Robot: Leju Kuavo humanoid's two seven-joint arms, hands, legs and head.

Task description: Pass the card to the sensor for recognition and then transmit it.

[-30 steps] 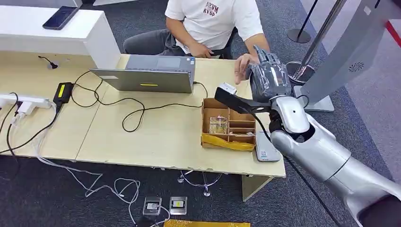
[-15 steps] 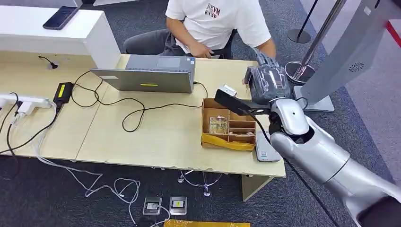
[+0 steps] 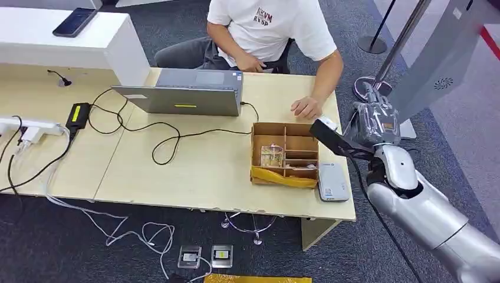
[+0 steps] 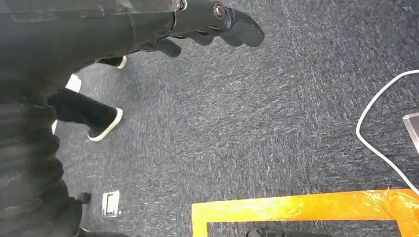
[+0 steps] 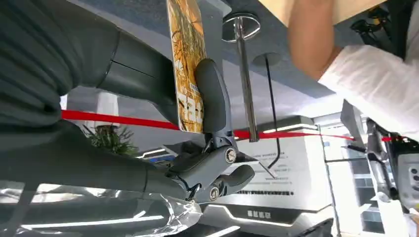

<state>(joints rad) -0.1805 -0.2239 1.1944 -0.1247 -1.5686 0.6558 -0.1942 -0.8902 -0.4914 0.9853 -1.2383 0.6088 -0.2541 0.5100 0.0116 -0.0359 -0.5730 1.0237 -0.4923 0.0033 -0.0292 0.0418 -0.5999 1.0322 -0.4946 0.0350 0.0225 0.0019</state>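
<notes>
A brown cardboard box [image 3: 285,152] is sitting on the wooden worktop [image 3: 194,171] near its right end, divided into several compartments. A small pale item [image 3: 272,155] is lying in the lower left compartment; what the narrow shelves on the right side are holding is too small to tell. A strip of yellow tape [image 3: 277,176] is running along the box's front wall. Just beside the box, at the worktop's right edge, a flat grey device [image 3: 332,183] is lying face up.

The right hand [image 3: 373,122] is hovering off the right end of the worktop, raised above the carpet, beside the base of a tall grey stand [image 3: 439,62]. In the right wrist view the card [image 5: 187,64], printed in yellow and orange, is being pinched edge-on between the thick thumb [image 5: 211,96] and the darker fingers [image 5: 138,74], so the right hand is gripping it firmly. The card is standing away from the worktop, held up in the air.

A person in a white shirt [image 3: 268,26] is sitting behind the worktop, resting one hand [image 3: 306,107] on the surface just behind the box. An open laptop [image 3: 186,91] is standing to the left, with black cables [image 3: 159,138] trailing across the wood.

The left hand [image 4: 197,22] is hanging over the dark carpet [image 4: 276,123], its fingers lightly curled and apart, holding nothing.
</notes>
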